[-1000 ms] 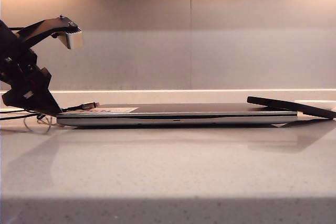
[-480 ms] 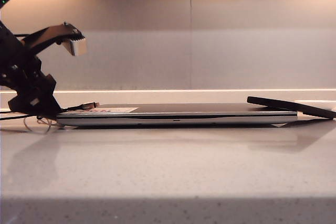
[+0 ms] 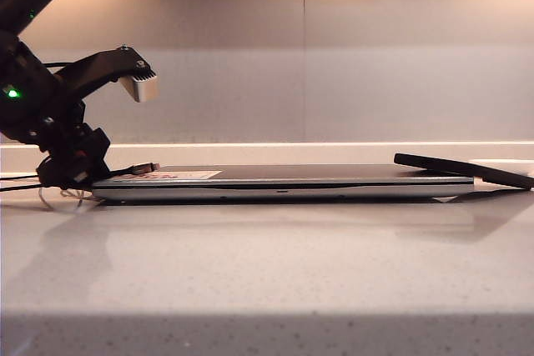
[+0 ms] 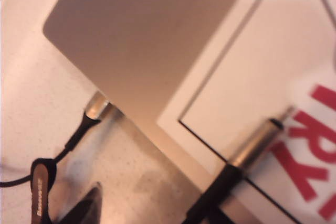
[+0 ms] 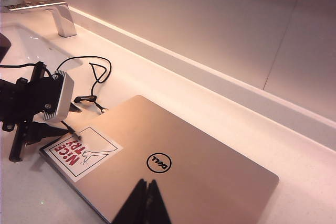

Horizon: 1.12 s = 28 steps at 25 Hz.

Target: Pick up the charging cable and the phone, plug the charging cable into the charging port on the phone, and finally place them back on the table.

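The charging cable's silvery plug (image 3: 147, 167) lies on the left corner of a closed silver laptop (image 3: 284, 181), on its red-lettered sticker (image 4: 315, 145). The plug (image 4: 257, 140) points across the sticker and its black cord (image 5: 100, 72) loops back over the table (image 3: 267, 273). My left gripper (image 3: 71, 168) is low at that corner, just behind the plug, jaws open (image 4: 157, 216). One dark fingertip (image 4: 89, 203) shows beside the cord. The black phone (image 3: 463, 169) rests tilted on the laptop's right end. Its charging port cannot be made out. My right gripper (image 5: 147, 184) hangs shut over the laptop lid (image 5: 173, 166).
A second metal connector (image 4: 97, 106) of the cord lies on the table by the laptop's corner. A sink with a steel faucet (image 5: 58, 14) lies beyond the left arm. A wall with a low ledge (image 3: 334, 152) runs close behind the laptop.
The left arm has swung right and tipped down, bringing its gripper closer to the plug on the laptop corner. Laptop, phone and right arm have not moved.
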Motion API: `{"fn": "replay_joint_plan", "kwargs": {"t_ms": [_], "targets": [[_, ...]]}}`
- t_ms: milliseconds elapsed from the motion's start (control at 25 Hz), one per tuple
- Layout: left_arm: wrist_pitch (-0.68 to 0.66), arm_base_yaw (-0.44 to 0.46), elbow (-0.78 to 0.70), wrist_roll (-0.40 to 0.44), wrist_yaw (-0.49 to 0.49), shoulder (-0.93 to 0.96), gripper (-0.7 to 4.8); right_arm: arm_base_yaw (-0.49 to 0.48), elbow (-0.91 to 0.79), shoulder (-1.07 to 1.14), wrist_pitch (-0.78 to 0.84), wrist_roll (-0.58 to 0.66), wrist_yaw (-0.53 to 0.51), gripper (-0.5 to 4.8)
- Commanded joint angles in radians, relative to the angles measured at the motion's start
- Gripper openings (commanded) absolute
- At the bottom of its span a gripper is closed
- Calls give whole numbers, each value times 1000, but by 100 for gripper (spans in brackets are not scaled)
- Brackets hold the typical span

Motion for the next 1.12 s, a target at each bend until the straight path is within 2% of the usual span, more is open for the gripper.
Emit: {"fn": "replay_joint_plan", "kwargs": {"t_ms": [40, 200, 240, 440, 640, 920, 1120], "targets": [[0, -15, -2, -7, 72, 13, 208, 1, 6, -1, 19, -2, -1, -4], [29, -15, -2, -8, 74, 12, 6, 1, 6, -1, 28, -2, -1, -3], [37, -15, -2, -10, 76, 12, -5, 1, 6, -1, 34, -2, -1, -3], [44, -15, 0, -11, 76, 3, -6, 0, 6, 0, 39, -2, 1, -4], [38, -15, 9, -31, 76, -108, -6, -1, 6, 0, 40, -2, 2, -4], [-32, -16, 79, -285, 77, -193, -6, -1, 6, 0, 40, -2, 3, -4], [-53, -20, 96, -430, 77, -216, -6, -2, 6, 0, 40, 13, 3, -4]]}}
